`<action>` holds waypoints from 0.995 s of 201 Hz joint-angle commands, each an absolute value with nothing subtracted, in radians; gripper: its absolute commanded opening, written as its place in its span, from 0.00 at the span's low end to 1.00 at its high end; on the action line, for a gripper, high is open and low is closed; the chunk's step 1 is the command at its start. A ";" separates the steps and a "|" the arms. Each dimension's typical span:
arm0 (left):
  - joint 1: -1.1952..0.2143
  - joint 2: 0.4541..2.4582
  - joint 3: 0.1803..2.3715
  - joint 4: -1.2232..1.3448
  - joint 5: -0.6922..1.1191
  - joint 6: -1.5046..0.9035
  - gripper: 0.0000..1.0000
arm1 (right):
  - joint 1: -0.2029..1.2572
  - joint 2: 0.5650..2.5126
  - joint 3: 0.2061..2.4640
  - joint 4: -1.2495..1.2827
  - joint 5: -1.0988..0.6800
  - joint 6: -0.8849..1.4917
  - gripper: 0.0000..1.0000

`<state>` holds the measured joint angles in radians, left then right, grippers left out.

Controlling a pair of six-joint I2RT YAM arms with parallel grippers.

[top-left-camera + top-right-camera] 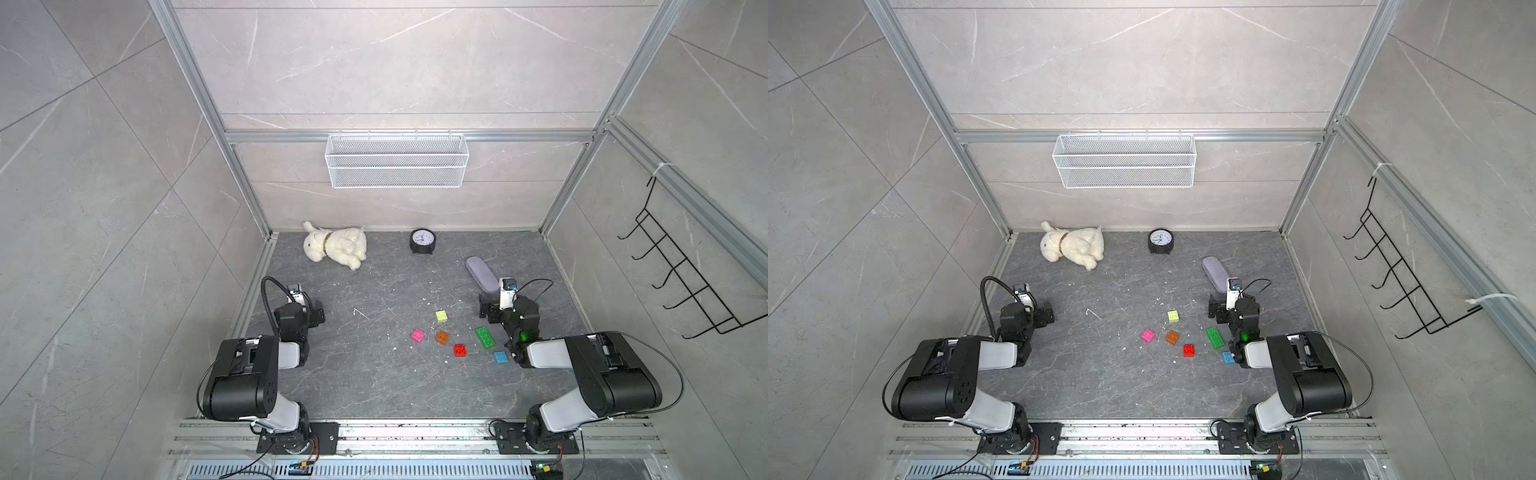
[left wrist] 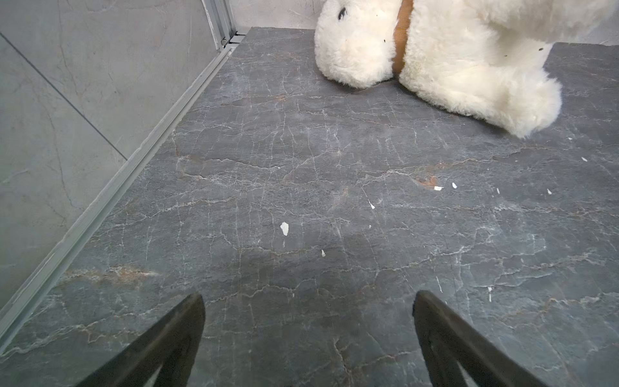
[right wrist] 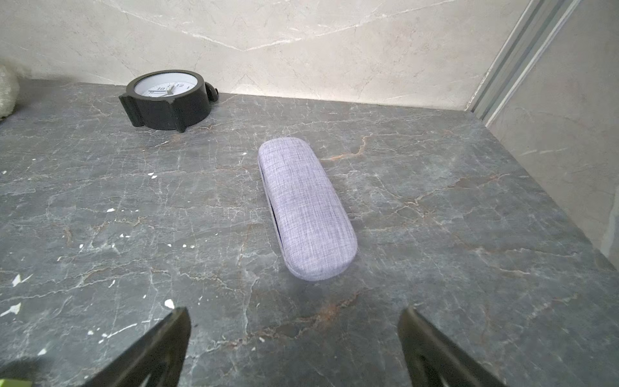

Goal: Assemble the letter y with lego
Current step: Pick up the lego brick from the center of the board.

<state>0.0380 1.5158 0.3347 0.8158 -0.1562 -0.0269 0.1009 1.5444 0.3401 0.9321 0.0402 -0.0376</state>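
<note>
The lego (image 1: pixel 1172 337) lies loose in the right half of the dark desk (image 1: pixel 365 386), as six bricks, each apart from the others and none joined. The pink brick (image 1: pixel 418 335), the orange brick (image 1: pixel 442 337) and the red brick (image 1: pixel 460 350) form a loose row near the middle, slanting toward the near edge as it runs right. The yellow-green brick (image 1: pixel 441 316) sits farther back, behind the orange one. The long green brick (image 1: pixel 485 337) lies right of the red one. The blue brick (image 1: pixel 500 357) is nearest the right arm, just beside its forearm.

The left gripper (image 2: pixel 308 298) is over bare desk near the left edge, its jaws spread wide with nothing between them. A white stuffed dog (image 2: pixel 435 57) lies ahead of it, toward the far left corner. The right gripper (image 3: pixel 294 313) also has its jaws wide apart and empty. It points at a light purple glasses case (image 3: pixel 306 207) lying toward the right edge. A black clock (image 3: pixel 167 100) stands by the far edge.
</note>
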 commanded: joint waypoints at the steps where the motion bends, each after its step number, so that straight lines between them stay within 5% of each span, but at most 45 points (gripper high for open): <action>1: 0.039 1.499 0.350 0.865 -0.173 -0.038 1.00 | 0.098 1.536 0.354 0.925 0.027 -0.024 0.99; 165: 0.040 1.496 0.362 0.845 -0.091 -0.005 1.00 | 0.098 1.517 0.299 1.021 0.081 0.001 1.00; 200: 0.040 1.431 0.484 0.563 -0.084 -0.013 1.00 | 0.099 1.355 0.280 0.901 0.094 0.007 1.00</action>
<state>0.0380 1.4982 0.3706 0.7330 -0.1089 -0.0257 0.1005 1.4826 0.2726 0.9779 0.0666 -0.0181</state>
